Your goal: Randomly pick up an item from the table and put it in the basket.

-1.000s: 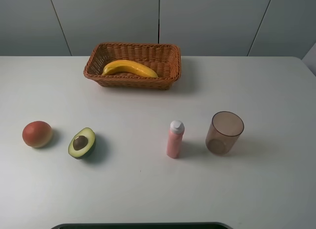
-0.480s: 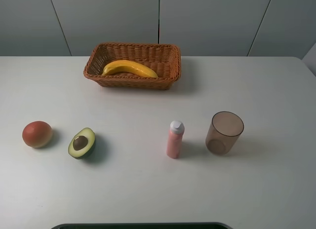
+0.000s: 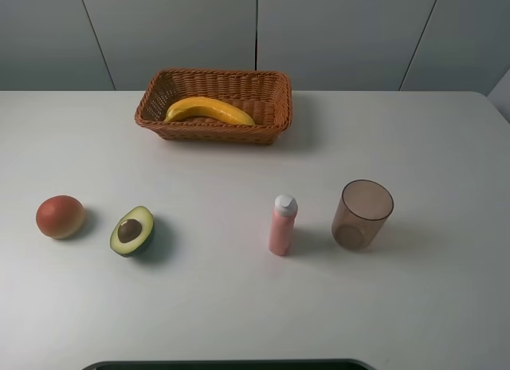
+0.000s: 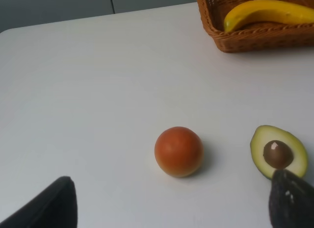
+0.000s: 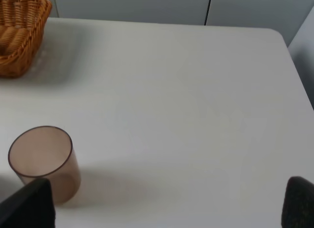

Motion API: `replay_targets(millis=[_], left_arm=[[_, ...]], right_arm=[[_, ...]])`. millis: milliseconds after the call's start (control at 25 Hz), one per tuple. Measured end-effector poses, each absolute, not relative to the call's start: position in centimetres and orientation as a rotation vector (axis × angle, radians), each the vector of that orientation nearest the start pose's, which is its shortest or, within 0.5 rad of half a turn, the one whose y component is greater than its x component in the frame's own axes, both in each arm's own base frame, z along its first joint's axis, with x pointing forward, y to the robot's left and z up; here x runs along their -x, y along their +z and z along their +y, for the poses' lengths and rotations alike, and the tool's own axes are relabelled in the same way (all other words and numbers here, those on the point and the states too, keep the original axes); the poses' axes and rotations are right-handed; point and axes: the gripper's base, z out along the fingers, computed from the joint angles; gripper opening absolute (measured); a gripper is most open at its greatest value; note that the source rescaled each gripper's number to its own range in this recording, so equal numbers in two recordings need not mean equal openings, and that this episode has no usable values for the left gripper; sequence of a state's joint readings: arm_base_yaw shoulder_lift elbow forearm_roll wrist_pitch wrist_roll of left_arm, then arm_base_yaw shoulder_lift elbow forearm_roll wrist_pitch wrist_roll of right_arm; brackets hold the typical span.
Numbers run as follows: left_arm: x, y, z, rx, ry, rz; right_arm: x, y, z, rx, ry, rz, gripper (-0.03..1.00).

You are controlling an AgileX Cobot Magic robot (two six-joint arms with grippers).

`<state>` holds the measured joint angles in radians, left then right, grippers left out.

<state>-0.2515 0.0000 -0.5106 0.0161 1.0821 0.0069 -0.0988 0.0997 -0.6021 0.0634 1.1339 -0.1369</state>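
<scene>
The yellow banana (image 3: pixel 209 110) lies inside the orange-brown wicker basket (image 3: pixel 272 131) at the back of the white table (image 3: pixel 239 171). It also shows in the left wrist view (image 4: pixel 270 12), in the basket (image 4: pixel 245 41). Neither arm shows in the exterior high view. My left gripper (image 4: pixel 169 208) is open and empty, low over the table near the front left, with its dark fingertips (image 4: pixel 49 206) far apart. My right gripper (image 5: pixel 164 208) is open and empty near the front right, with its fingertips (image 5: pixel 299 203) far apart.
A red-orange round fruit (image 3: pixel 60 216) and a halved avocado (image 3: pixel 132 231) lie at the front left. A pink bottle (image 3: pixel 282 225) and a translucent brown cup (image 3: pixel 362 214) stand at the front right. The cup also shows in the right wrist view (image 5: pixel 44 161).
</scene>
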Motion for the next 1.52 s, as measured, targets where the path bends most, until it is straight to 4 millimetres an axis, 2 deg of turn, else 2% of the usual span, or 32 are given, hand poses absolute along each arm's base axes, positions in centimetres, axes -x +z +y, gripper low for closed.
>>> replay_targets(millis=[240, 440, 1520], left_arm=[[0.6, 27.8, 0.3, -0.257, -0.137, 2.042], [0.6, 27.8, 0.3, -0.257, -0.137, 2.042], [0.6, 27.8, 0.3, -0.264, -0.132, 2.041]], right_arm=[[0.4, 27.9, 0.5, 0.039, -0.058, 2.129, 1.00], [0.8, 27.8, 0.1, 0.023, -0.079, 2.080, 1.00], [0.8, 27.8, -0.1, 0.033, -0.071, 2.069, 1.00]])
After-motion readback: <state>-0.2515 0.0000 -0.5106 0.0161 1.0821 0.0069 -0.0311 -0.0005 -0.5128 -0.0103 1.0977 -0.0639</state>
